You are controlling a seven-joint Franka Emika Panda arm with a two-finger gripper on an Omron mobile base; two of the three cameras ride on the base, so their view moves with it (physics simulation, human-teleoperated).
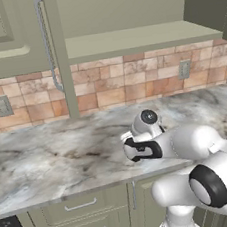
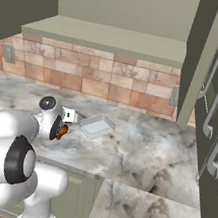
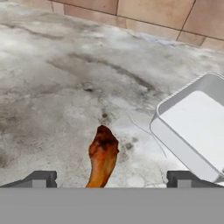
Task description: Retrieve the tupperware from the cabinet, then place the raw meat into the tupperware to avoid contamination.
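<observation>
On the marble counter (image 3: 65, 65) we see the meat (image 3: 103, 157) beside the tupperware (image 3: 197, 127), apart. Our gripper (image 3: 109, 178) stands wide open astride the meat, holding nothing.

Light is even and soft all round, with no glare and barely a shadow on the marble counter (image 3: 65, 87). Rendering looks slightly blurry, coarsest just ahead of the hand.

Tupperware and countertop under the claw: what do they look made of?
Tupperware: looks like thin, pale grey-white plastic with a matte, slightly translucent finish and a rolled rim. Countertop: looks like polished marble or similar stone, grey-white with dark veining and soft sheen; being rendered, it could be laminate.
</observation>
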